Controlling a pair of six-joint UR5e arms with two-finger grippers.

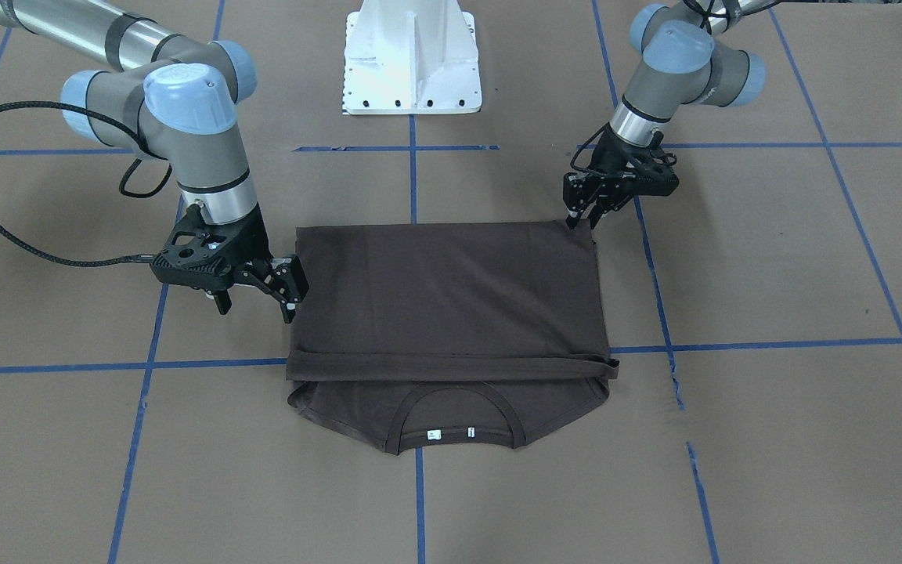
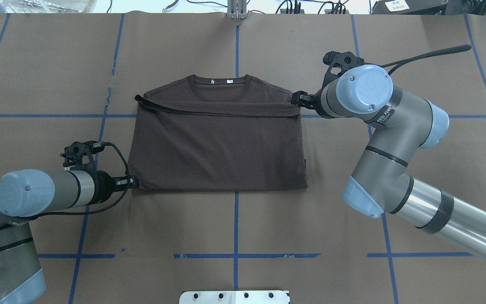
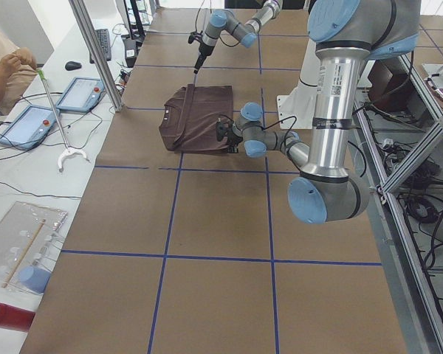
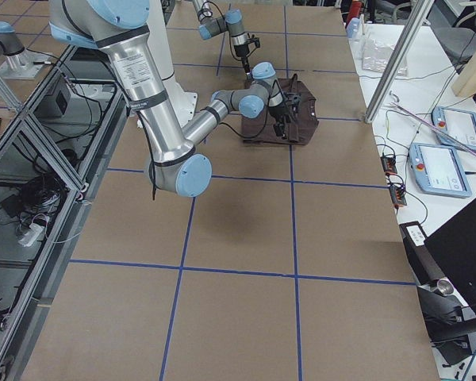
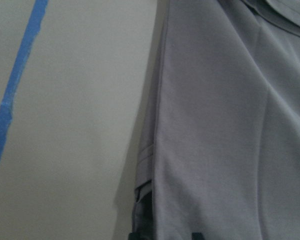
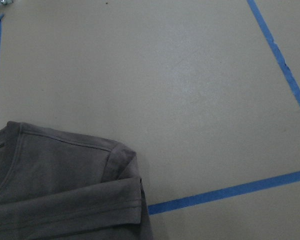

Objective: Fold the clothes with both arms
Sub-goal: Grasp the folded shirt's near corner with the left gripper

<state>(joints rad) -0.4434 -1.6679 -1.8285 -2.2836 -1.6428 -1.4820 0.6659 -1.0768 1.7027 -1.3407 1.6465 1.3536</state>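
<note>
- T-shirt (image 1: pixel 451 290) lies flat in the middle of the desk (image 1: pixel 772 258), folded once across. Its hem (image 1: pixel 451 364) runs straight just short of the collar (image 1: pixel 451 407), which points away from the robot with the labels showing.
- Your left gripper (image 1: pixel 582 219) sits at the fold-line corner nearest the robot. Its jaws are narrowly parted astride that corner. In the wrist view the cloth lies flat between them, so I judge it unpinched.
- Your right gripper (image 1: pixel 255 312) hovers just beside the opposite edge, near the hem's end. Its jaws are wide and hold nothing.
- With one arm on each side, each has its own edge in reach without crossing, which would suit a side-to-side fold next.
- Watch the hem's end on the left arm's side. It pokes slightly past the edge and could drag the stack askew.
</note>
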